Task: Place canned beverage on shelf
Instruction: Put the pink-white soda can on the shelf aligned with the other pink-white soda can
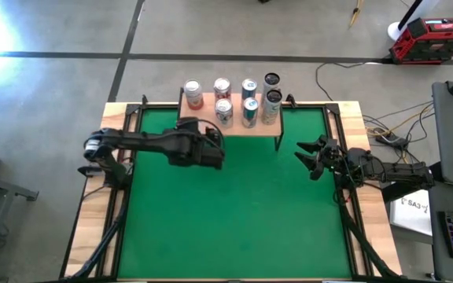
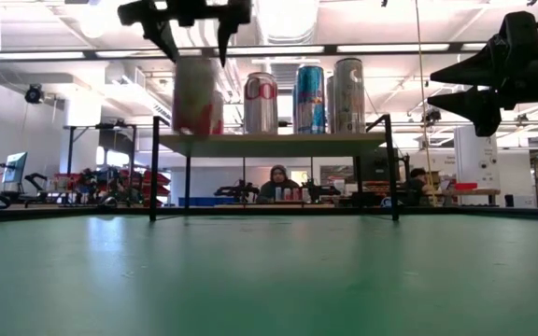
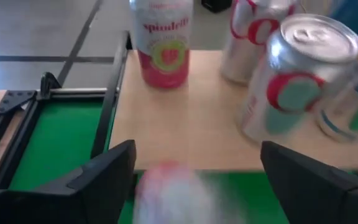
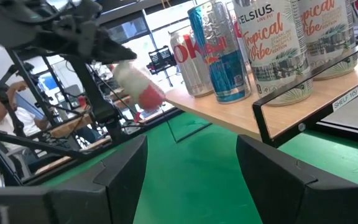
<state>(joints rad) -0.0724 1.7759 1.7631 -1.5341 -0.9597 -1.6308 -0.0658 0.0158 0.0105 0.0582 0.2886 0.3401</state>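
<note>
Cans, seven in all, are counted on the shelf (image 1: 234,126) in the high view: a red-and-white can (image 1: 193,94) at its left end, two silver cans with red lettering (image 1: 222,88), two blue-and-silver ones (image 1: 248,88) and two taller pale cans (image 1: 270,102) at its right end. They are packed close together, and only the left front corner of the wooden top is left bare. An eighth can (image 2: 194,93), blurred and red and white, is seen just below the left gripper (image 3: 197,155). That gripper is poised at the shelf's left front edge with its fingers (image 3: 104,177) spread apart. In the right wrist view this can (image 4: 138,87) is tilted and lies in front of the shelf rather than on it; whether it is touched by either finger cannot be told. The right gripper (image 1: 311,157) is held above the mat to the right of the shelf, well apart from the cans, its fingers also spread. The worktop (image 1: 234,212) is covered by a green mat inside a pale wooden border. Grey floor, a red toolbox (image 1: 432,39) and loose cables (image 1: 384,130) are seen around it, and a seated person (image 2: 278,183) is visible beyond the shelf's legs.
</note>
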